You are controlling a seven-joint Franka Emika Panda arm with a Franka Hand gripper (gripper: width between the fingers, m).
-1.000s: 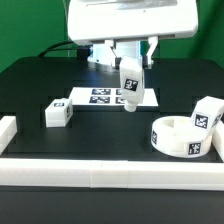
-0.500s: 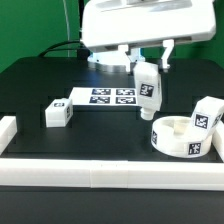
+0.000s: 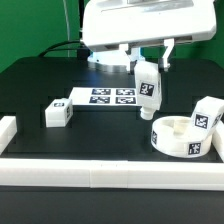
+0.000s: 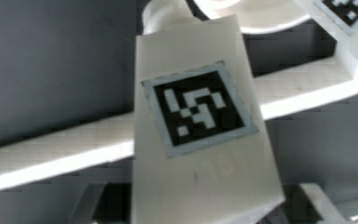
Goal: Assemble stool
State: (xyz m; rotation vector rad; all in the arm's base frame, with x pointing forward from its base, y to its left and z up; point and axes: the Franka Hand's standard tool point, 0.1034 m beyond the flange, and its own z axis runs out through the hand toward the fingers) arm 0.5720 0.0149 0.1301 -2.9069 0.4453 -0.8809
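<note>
My gripper (image 3: 148, 63) is shut on the top of a white stool leg (image 3: 149, 87). The leg hangs a little tilted in the air, above the table and just to the exterior view's left of the round white seat (image 3: 178, 137). In the wrist view the held leg (image 4: 197, 110) fills the middle with its square tag facing the camera, and a finger (image 4: 322, 200) shows beside it. A second leg (image 3: 207, 115) stands against the seat's far right side. A third leg (image 3: 57, 113) lies on the table at the exterior view's left.
The marker board (image 3: 103, 97) lies flat at the back centre, behind the held leg. A long white border rail (image 3: 110, 178) runs along the front and a short one (image 3: 7, 131) stands at the left. A white strip (image 4: 51, 152) crosses behind the leg in the wrist view.
Over the last second the gripper carried the leg toward the exterior view's right, from over the marker board toward the seat. It is now moving only slowly.
</note>
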